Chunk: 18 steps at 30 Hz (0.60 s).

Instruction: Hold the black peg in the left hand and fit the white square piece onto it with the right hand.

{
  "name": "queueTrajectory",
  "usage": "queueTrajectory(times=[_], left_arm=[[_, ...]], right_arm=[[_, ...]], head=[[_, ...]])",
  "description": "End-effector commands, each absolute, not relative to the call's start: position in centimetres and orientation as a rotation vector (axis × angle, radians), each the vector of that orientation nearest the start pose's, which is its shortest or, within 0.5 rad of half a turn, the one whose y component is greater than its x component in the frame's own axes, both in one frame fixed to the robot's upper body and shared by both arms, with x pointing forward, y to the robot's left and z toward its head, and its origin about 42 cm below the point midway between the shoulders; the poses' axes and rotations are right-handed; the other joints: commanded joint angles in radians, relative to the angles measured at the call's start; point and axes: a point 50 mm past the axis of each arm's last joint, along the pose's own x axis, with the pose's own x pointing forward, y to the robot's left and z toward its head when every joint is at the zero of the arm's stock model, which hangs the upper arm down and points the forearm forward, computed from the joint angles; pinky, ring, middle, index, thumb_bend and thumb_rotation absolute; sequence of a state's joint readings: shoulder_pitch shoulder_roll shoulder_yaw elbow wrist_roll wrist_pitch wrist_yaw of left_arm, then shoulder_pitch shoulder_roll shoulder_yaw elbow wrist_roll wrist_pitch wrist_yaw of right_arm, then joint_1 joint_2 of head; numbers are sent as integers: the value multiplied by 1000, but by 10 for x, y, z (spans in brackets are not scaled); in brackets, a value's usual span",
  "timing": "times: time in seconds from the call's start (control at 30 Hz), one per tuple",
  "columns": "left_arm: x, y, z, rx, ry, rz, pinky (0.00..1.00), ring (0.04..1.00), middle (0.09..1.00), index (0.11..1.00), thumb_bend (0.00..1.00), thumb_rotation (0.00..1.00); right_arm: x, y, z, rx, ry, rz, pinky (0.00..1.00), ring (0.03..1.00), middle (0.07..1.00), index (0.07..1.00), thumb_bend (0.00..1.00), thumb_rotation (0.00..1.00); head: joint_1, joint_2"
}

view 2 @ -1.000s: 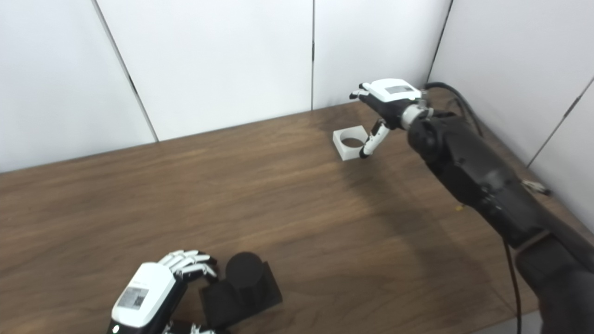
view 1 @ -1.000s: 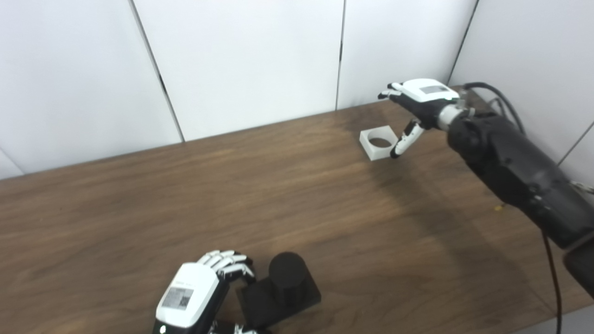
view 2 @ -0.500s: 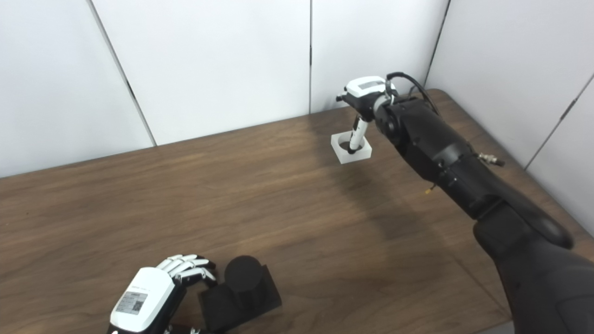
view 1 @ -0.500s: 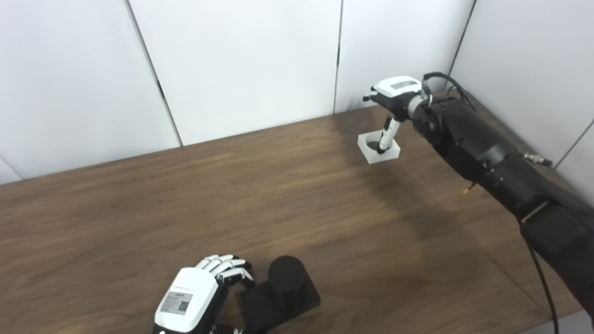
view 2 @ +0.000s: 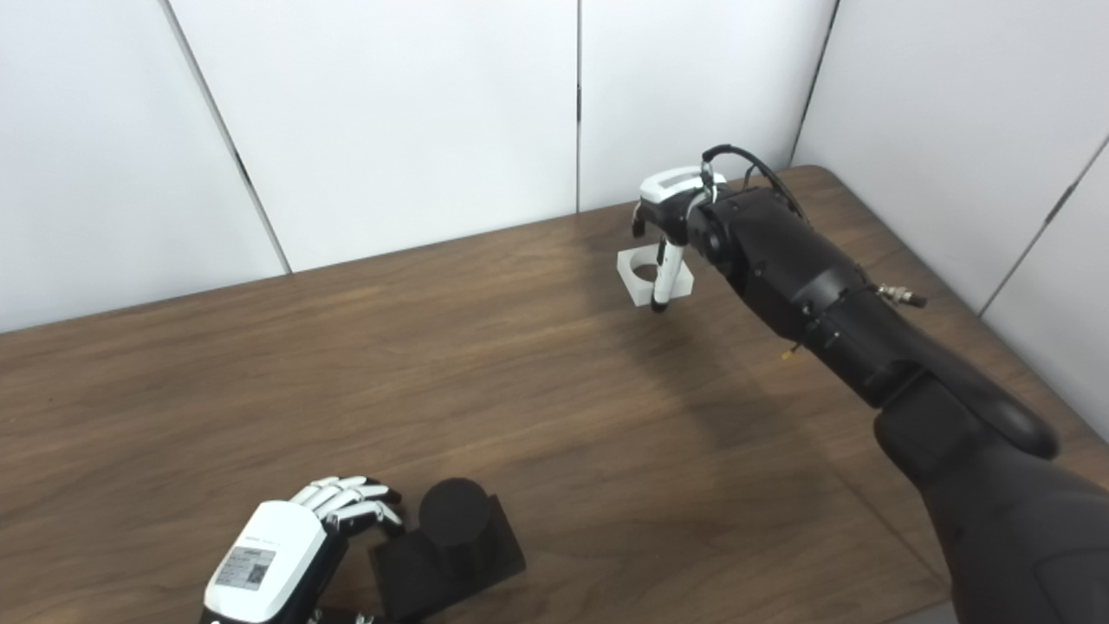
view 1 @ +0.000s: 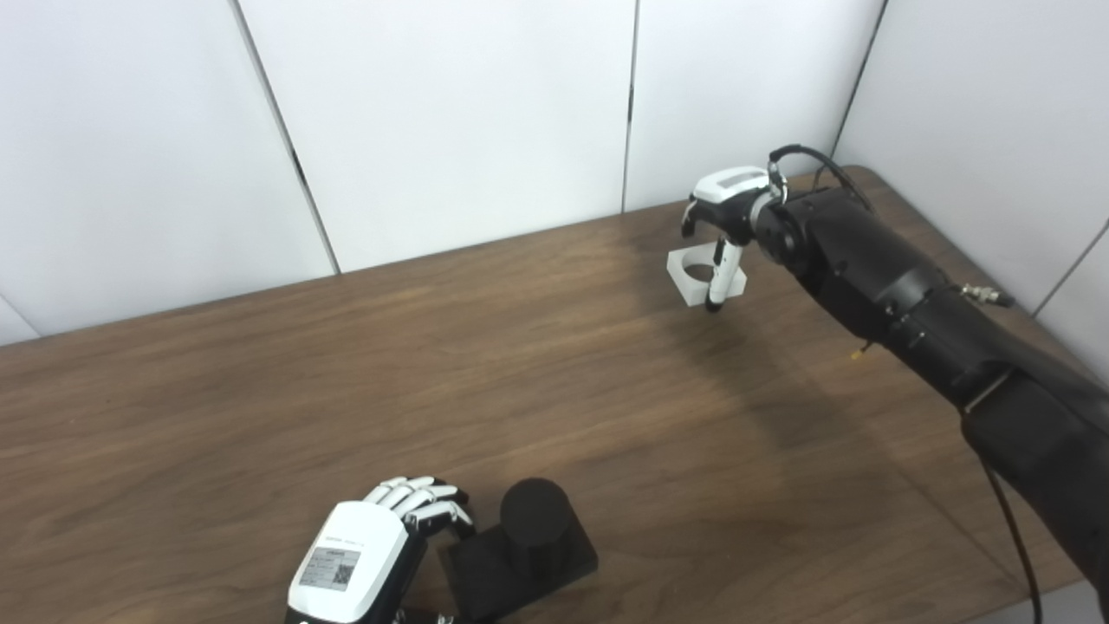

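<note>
Left hand: the left hand (view 1: 359, 559) sat at the near edge of the table (view 1: 260, 390), about seven o'clock in the picture, fingers curled round the left side of the black peg's base; it looked like a grasp, though contact on the hidden side could not be confirmed.

Black peg: the black peg (view 1: 535, 516) stood upright on its square base, long axis vertical, touching the left hand at that hand's three o'clock, resting on the table rather than lifted.

White square piece: the white square piece (view 1: 693, 276) was at the far right of the table, about one o'clock from the peg and well apart from it, its round hole facing roughly upward.

Right hand: the right hand (view 2: 669, 221) was over the piece, thumb reaching down across its right side and fingers curled at the far edge; it seemed closed on the piece (whether the piece had left the table I could not tell).

Key relation: the peg lay toward seven o'clock from the right hand, so, by my judgement, the coming move is a long carry across the table with the hole kept in line with the peg's vertical axis.

View difference: the left eye view showed more of the hole left of the thumb; the right eye view showed more of the right forearm.
</note>
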<state>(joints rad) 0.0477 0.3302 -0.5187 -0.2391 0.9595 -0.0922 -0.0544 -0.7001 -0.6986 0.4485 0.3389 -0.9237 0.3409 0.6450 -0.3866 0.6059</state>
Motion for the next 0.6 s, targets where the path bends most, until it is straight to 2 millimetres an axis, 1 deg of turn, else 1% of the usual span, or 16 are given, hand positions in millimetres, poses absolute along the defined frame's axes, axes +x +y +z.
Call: queueTrajectory(times=[0.0,0.13,0.23,0.4,0.57], left_arm=[[213,164,99,1282,-314,-671,822,807,760,489,518,55],[213,164,100,1279,-322,-662,813,800,755,488,519,54],[213,163,101,1274,-321,-659,807,796,753,488,519,54],[214,163,102,1269,-318,-661,803,796,754,488,519,53],[214,162,103,1278,-316,-662,804,797,755,488,519,54]], right_arm=[[478,-357,300,-1717,422,167,1000,1000,988,792,975,304],[479,-356,306,-1721,442,168,996,1000,980,785,976,307],[479,-356,306,-1727,439,171,992,1000,974,784,971,305],[478,-356,300,-1724,425,177,976,1000,968,778,971,296],[478,-356,293,-1710,394,180,979,1000,955,752,932,263]], head=[[-2,2],[2,3],[5,4],[5,6],[6,5]])
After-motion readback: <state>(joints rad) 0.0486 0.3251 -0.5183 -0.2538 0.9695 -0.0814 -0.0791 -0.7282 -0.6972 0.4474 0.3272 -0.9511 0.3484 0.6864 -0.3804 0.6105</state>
